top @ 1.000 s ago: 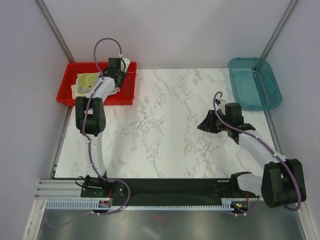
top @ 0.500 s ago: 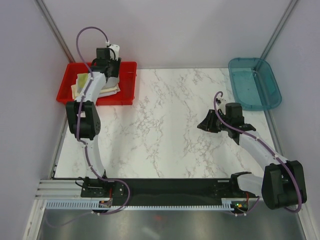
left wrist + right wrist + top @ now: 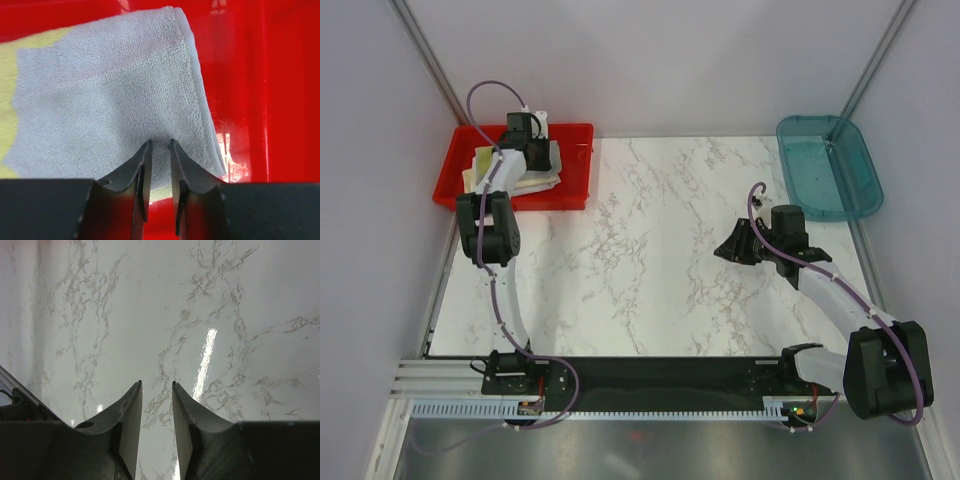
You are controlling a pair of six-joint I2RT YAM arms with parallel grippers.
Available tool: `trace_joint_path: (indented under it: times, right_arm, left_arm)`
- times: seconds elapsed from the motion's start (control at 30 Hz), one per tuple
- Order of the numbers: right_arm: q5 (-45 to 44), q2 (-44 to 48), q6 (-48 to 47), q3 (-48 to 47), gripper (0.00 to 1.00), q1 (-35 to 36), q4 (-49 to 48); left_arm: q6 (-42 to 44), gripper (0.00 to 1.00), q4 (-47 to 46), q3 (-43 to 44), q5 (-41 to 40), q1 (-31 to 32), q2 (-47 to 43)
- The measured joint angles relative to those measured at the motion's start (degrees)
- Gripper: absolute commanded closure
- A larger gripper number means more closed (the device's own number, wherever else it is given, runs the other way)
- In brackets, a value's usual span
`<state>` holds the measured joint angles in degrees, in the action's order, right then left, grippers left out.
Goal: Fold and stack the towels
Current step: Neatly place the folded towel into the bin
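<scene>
Grey terry towel (image 3: pixel 110 95) lies in the red bin (image 3: pixel 570 180), right ahead of my left tool (image 3: pixel 160 146), whose nearly closed fingers seem to pinch its near edge. My right tool (image 3: pixel 157 386), narrowly parted and holding nothing, hovers over bare marble counter (image 3: pixel 650 250), far from the towels, so the left arm must pull.

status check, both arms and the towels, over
Left gripper over red bin, jaws nearly closed at edge of grey towel. Right gripper holds nothing, above bare marble table. Teal bin clear of both.
</scene>
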<state>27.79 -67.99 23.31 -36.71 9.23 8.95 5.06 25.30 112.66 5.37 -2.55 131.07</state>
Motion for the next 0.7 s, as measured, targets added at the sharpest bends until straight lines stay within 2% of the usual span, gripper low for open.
trace_joint_path:
  times: [0.1, 0.2, 0.3, 0.37, 0.43, 0.47, 0.5, 0.6, 0.7]
  right_arm:
    - [0.0, 0.0, 0.0, 0.0, 0.61, 0.0, -0.07]
    - [0.0, 0.0, 0.04, 0.0, 0.61, 0.0, -0.13]
    - [0.0, 0.02, 0.33, 0.0, 0.61, 0.0, -0.13]
    - [-0.09, 0.15, 0.5, 0.0, 0.61, 0.0, -0.13]
    - [-0.61, 0.55, 0.87, -0.15, 0.57, 0.0, -0.02]
    - [-0.72, 0.61, 0.98, -0.28, 0.54, 0.0, 0.02]
    - [-0.92, 0.76, 1.2, -0.66, 0.39, 0.0, 0.31]
    - [-1.81, 0.85, 2.54, -2.19, 0.02, 0.0, 1.09]
    - [-3.56, 1.05, 2.8, -4.15, 0.02, 0.0, 3.08]
  left_arm:
    - [-0.09, 0.71, 0.66, -0.07, 0.5, 0.46, 0.83]
    - [-0.13, 0.65, 0.52, -0.07, 0.63, 0.59, 0.76]
    - [-0.37, 0.56, 0.68, -0.31, 0.63, 0.61, 0.39]
    - [-0.63, 0.46, 0.92, -1.22, 0.2, 0.87, -1.16]
    - [-0.98, 0.39, 1.49, -2.38, -0.96, 1.16, -3.65]
    - [-1.09, 0.37, 1.66, -2.73, -1.33, 1.31, -4.83]
    - [-1.46, 0.03, 1.46, -3.76, -1.84, 1.73, -6.84]
    - [-3.93, 0.0, 1.55, -8.15, -0.61, 3.45, -14.93]
    - [-6.32, 0.0, 1.16, -13.44, 2.73, 6.73, -24.22]
